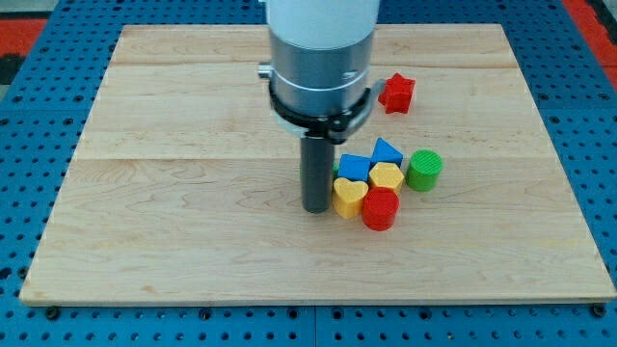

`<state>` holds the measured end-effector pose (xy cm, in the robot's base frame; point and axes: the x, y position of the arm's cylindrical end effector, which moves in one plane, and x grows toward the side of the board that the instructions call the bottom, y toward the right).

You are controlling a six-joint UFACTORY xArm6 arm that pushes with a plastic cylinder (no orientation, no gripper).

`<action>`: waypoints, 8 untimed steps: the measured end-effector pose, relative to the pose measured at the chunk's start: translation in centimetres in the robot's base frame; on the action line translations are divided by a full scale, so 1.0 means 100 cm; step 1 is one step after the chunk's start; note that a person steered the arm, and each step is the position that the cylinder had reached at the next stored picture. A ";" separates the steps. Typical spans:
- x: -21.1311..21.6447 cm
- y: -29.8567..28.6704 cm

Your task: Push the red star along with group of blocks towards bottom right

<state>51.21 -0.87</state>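
Bright, even light, sharp focus, perhaps faint glare on wood.

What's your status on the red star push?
My tip sits left of yellow heart block, apparently touching. Red star block apart, above cluster. Nothing blocking.

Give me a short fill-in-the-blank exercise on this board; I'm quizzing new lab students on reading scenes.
1. The red star lies apart from the other blocks, toward the view's ____.
2. My tip stands just to the view's left of the ____ heart.
3. The block farthest toward the view's right in the group is the ____ cylinder.
4. The red cylinder sits at the group's ____ edge.

Missing words: top; yellow; green; bottom
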 end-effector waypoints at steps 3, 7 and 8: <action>-0.058 -0.162; -0.263 0.108; -0.224 0.181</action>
<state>28.84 17.22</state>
